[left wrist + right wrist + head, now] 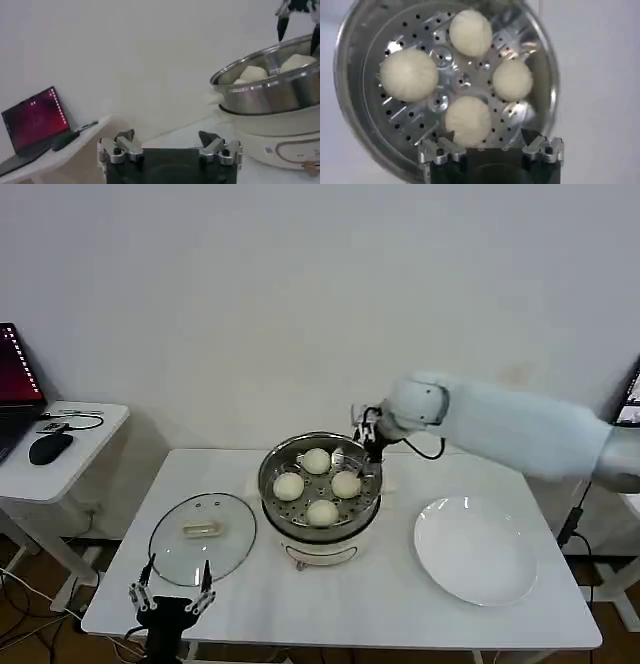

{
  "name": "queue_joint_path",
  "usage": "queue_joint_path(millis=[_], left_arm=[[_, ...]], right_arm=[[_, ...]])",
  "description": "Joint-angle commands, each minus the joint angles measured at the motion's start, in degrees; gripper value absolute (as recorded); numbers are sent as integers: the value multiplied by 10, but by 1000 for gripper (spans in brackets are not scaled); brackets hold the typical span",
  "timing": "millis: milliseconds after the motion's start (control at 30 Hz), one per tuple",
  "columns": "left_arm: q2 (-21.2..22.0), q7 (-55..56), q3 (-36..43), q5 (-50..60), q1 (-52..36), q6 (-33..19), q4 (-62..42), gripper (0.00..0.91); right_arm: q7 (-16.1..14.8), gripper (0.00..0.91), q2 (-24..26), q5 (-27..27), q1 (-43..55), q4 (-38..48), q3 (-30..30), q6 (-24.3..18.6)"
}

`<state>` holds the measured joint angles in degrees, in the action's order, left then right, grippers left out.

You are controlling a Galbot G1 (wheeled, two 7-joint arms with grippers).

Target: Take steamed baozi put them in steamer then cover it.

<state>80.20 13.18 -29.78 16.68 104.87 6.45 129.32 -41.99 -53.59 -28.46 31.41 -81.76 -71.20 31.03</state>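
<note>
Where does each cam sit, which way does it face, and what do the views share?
Head: on the robot's head, looking down at the table; both arms show.
Left wrist: low by the table's near edge, facing the steamer side-on; left gripper open.
Right wrist: above the steamer, looking down on four baozi; right gripper open.
Shared: steamer and baozi, all three.

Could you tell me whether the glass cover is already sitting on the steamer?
No, the cover lies flat on the table beside the open steamer.

White-sleeved right arm point(520, 429), black cabling
</note>
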Motion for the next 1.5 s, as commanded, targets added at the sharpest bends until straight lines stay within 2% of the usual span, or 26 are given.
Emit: queue_joint_path(millis=[33, 67, 100, 133, 167, 200, 267, 300, 400, 433, 467, 500, 533, 567, 667, 767, 800, 867, 1000, 1233, 1367, 1500], left_arm=[[-11, -2, -7, -23, -12, 4, -3, 907], [-14, -2, -9, -28, -16, 5, -6, 907], [-19, -3, -12, -30, -21, 4, -10, 907], [-22, -3, -13, -32, -25, 4, -16, 907], [-26, -3, -14, -35, -29, 4, -22, 907], [-29, -3, -14, -38, -33, 2, -29, 907], [-34, -3, -15, -38, -40, -1, -43, 907], [-37, -4, -14, -38, -42, -6, -48, 907], [-40, -12, -14, -37, -48, -24, -60, 907], [-43, -20, -14, -31, -50, -41, -63, 907], [-44, -29, -14, -15, -50, -50, -66, 907], [-46, -30, -14, -8, -51, -51, -68, 907], [-47, -31, -14, -3, -51, -52, -69, 907], [-50, -30, -14, 10, -52, -54, -72, 907], [-58, -27, -17, 47, -58, -66, -85, 907], [-66, -21, -29, 105, -69, -104, -107, 907], [-67, -19, -36, 116, -75, -109, -110, 907], [-75, -13, -39, 144, -83, -107, -120, 907], [-91, -12, -42, 266, -98, -107, -156, 907], [-132, -1, -27, 439, -148, -110, -229, 907], [-155, -1, -6, 493, -188, -113, -298, 907], [-168, -1, 10, 540, -231, -115, -352, 907]], right_arm=[[150, 907, 216, -72, -43, -173, 99, -30], [187, 907, 242, -77, -70, -192, 113, -58], [245, 907, 261, -80, -102, -207, 146, -71], [285, 907, 277, -80, -149, -222, 201, -85], [315, 907, 291, -76, -215, -229, 251, -108], [333, 907, 294, -74, -264, -235, 274, -124], [405, 907, 302, -65, -451, -247, 481, -167], [418, 907, 299, -60, -498, -249, 514, -177], [441, 907, 266, -1, -686, -256, 742, -218], [449, 907, 241, 25, -747, -258, 809, -226], [448, 907, 204, 52, -836, -259, 908, -244], [444, 907, 173, 64, -881, -260, 959, -255], [441, 907, 161, 67, -890, -261, 977, -257], [427, 907, 106, 77, -964, -266, 1056, -277], [393, 907, 25, 96, -1059, -273, 1169, -314], [372, 907, -49, 125, -1142, -273, 1237, -344], [362, 907, -72, 138, -1158, -273, 1253, -364], [343, 907, -116, 139, -1212, -282, 1274, -371], [314, 907, -178, 138, -1271, -303, 1274, -394], [309, 907, -202, 150, -1290, -293, 1277, -410], [310, 907, -212, 157, -1292, -289, 1273, -411], [331, 907, -225, 160, -1296, -290, 1270, -419]])
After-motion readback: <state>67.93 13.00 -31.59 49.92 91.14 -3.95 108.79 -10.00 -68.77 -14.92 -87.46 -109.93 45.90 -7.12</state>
